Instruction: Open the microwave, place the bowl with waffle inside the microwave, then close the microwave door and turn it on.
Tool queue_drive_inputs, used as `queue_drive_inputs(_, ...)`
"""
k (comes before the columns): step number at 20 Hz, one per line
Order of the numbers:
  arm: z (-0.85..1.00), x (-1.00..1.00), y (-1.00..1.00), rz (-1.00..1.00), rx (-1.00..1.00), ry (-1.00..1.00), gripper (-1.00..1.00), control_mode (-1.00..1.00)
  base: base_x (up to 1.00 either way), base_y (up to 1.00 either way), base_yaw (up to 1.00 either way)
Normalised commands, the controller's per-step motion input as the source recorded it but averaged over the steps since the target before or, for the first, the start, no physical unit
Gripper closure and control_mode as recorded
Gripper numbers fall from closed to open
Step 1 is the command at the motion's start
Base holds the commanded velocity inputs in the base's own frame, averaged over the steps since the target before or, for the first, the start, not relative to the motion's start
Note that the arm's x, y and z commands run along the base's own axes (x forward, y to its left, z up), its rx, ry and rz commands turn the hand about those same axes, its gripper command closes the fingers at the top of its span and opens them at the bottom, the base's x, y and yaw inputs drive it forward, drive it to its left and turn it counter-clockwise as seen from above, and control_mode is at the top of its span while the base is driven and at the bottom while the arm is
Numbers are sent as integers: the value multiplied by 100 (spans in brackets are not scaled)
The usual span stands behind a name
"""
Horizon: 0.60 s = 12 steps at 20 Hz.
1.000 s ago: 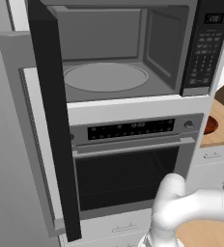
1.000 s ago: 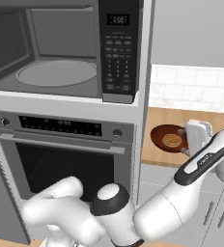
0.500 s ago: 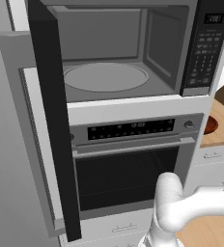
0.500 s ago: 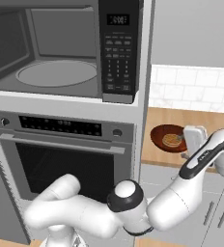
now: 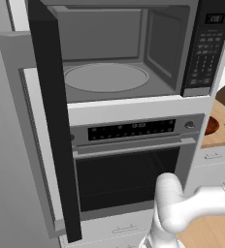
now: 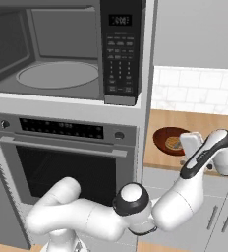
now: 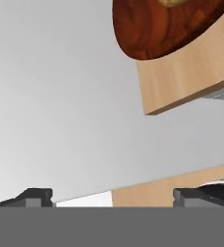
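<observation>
The microwave (image 5: 134, 53) stands open, and the microwave door (image 5: 51, 121) is swung out to the left, showing the grey cavity and turntable (image 6: 57, 74). To the right of the oven column, the reddish-brown bowl (image 6: 166, 139) rests on the wooden counter with the waffle (image 6: 174, 143) inside. My gripper (image 6: 187, 147) hovers just right of the bowl, close above the counter. In the hand view the bowl (image 7: 162, 29) fills the top, a sliver of waffle (image 7: 174, 2) peeks at the edge, and the gripper (image 7: 116, 197) is open with nothing between its fingertips (image 7: 36, 195).
The oven (image 5: 129, 169) with its horizontal handle sits below the microwave. The keypad panel (image 6: 121, 54) is at the microwave's right side. A tiled backsplash (image 6: 194, 88) rises behind the counter (image 6: 209, 123). Cabinet doors (image 6: 219, 211) lie below it.
The hand has moved a little left and sunk slightly toward the bowl. The jaws stay open. The microwave, its door and the bowl have not moved.
</observation>
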Motion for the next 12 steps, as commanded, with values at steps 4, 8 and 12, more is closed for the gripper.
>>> queue_drive_inputs(4, -25, 0, 29, 0, -11, -4, -100, -100, 0, 0, 0)
queue_drive_inputs(8, -7, 4, 6, -21, -12, -6, -100, -100, 0, 0, 0)
queue_drive_inputs(12, -5, 1, 13, -46, -9, -1, -100, -100, 0, 0, 0)
